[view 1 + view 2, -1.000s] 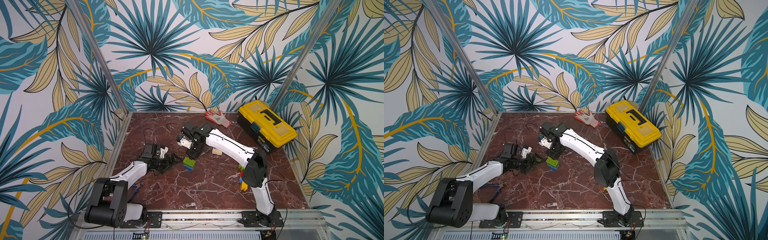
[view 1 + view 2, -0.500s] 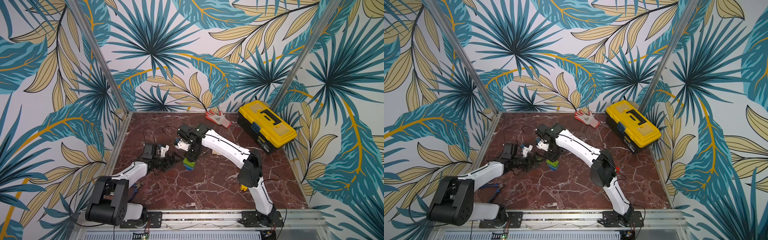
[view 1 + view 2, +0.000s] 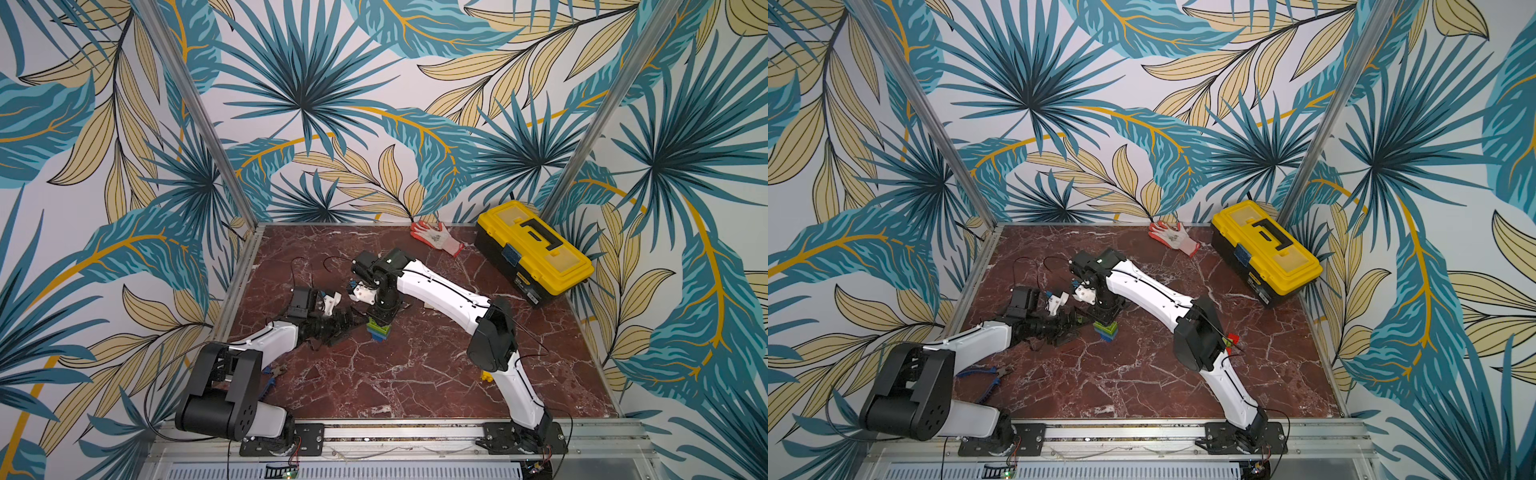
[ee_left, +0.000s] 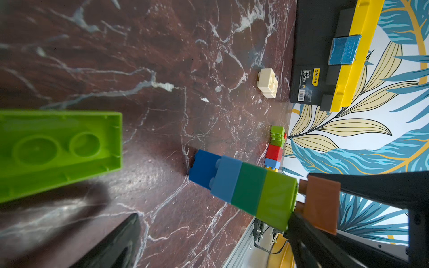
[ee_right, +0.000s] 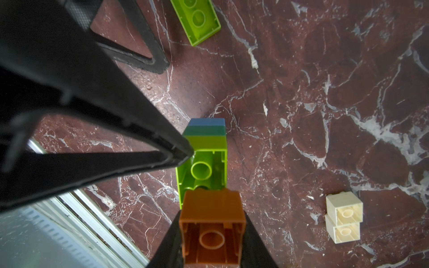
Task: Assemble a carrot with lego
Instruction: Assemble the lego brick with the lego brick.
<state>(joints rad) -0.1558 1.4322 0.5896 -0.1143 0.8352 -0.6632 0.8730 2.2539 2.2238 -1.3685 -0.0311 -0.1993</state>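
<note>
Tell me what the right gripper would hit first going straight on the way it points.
The right gripper holds an orange brick; that would meet the lime brick atop the stack, seemingly almost touching.

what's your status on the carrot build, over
Right hand shut on orange brick, at the top of the blue-to-lime stack. Left hand open, loose lime brick beside it. A left finger sits close by the stack.

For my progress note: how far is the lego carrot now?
Done: a four-brick stack, dark blue to lime, stands on the table. In hand: the right gripper is shut on an orange brick at the stack's top; its studs show, so it is not seated. To do: press it in; the open left gripper is beside a loose lime brick, and cream bricks lie unused.
</note>
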